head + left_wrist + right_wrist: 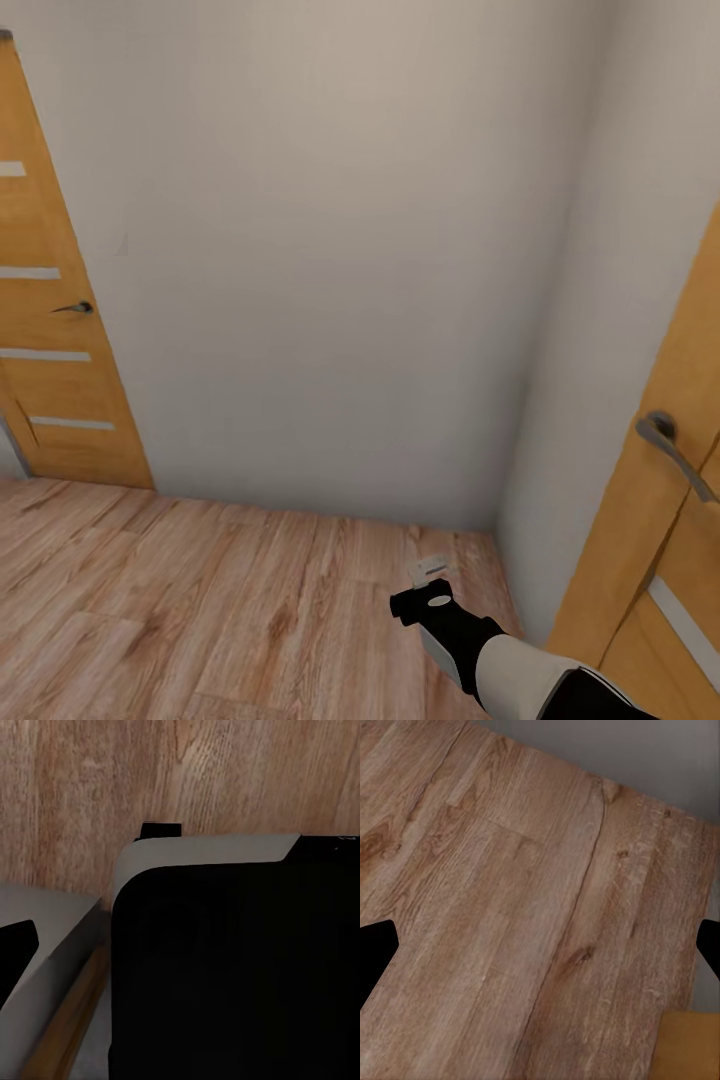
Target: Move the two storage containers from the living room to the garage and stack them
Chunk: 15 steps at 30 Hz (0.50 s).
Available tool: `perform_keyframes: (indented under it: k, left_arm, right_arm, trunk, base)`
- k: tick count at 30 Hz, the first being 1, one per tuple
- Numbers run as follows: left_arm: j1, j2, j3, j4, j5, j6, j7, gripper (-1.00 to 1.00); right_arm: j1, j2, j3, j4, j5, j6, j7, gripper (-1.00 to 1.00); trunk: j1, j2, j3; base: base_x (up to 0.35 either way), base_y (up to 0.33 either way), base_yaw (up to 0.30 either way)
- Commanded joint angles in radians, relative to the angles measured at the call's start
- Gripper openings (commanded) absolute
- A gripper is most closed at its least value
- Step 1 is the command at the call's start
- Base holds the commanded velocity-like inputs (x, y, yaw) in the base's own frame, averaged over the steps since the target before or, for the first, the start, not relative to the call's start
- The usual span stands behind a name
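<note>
Soft, even, shadowless light on the pale wall (330, 250); renders slightly blurred, edges stretched.

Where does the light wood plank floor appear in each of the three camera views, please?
Head view: the wood plank floor spans the lower part, below the pale wall.
Left wrist view: the floor lies beyond the robot's dark body.
Right wrist view: the floor runs between two dark fingertips up to the wall.
Shared landmark: the orange door, whose corner meets the floor.

wall (330, 260) ahead | doors left (60, 330), right (670, 540) | plank floor (200, 610) below
</note>
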Motion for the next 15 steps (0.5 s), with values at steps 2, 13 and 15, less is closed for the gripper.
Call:
perform_keyframes:
  k: [2,13,15]
  left_arm:
    - [0.0,0.0,0.0,0.0,0.003,-0.001,-0.001,1.0]
    - [0.0,0.001,-0.001,0.0,0.003,-0.001,-0.001,1.0]
    - [0.0,0.001,-0.001,0.001,0.003,-0.001,-0.002,1.0]
  right_arm:
    - [0.0,0.0,0.008,-0.002,-0.007,0.005,-0.005,1.0]
    - [0.0,0.0,0.009,-0.002,-0.007,0.005,-0.005,1.0]
    - [0.0,0.0,0.009,-0.002,-0.007,0.005,-0.005,1.0]
  trunk:
    - [0.0,-0.001,-0.001]
    - [0.0,-0.001,-0.001]
    - [0.0,-0.001,-0.001]
  base:
    - [0.0,0.0,0.11]
    - [0.034,0.0,0.017]
    - [0.249,0.0,0.0]
